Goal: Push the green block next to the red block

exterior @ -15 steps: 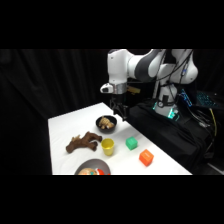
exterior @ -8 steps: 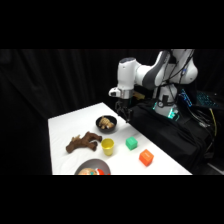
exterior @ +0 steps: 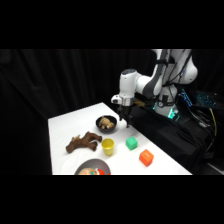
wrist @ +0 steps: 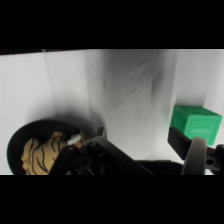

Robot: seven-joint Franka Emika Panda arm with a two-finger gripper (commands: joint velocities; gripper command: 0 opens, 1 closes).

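Note:
The green block (exterior: 131,143) is a small bright cube on the white table, just right of a yellow cup (exterior: 107,146). The red block (exterior: 146,157), an orange-red cube, lies a short gap nearer the table's front right. My gripper (exterior: 126,119) hangs low behind the green block, between it and a black bowl (exterior: 106,123), touching neither. In the wrist view the green block (wrist: 197,124) sits at the right edge and the black bowl (wrist: 30,145) at the lower left. The red block is out of the wrist view.
A tan striped toy (wrist: 40,155) fills the bowl. A brown plush figure (exterior: 84,142) lies left of the cup. A dark plate (exterior: 92,169) with food sits at the front edge. The table's right edge (exterior: 165,155) runs close past the red block.
The gripper has moved right from above the bowl and dropped lower, ending just behind the green block. The blocks, cup and bowl have not moved.

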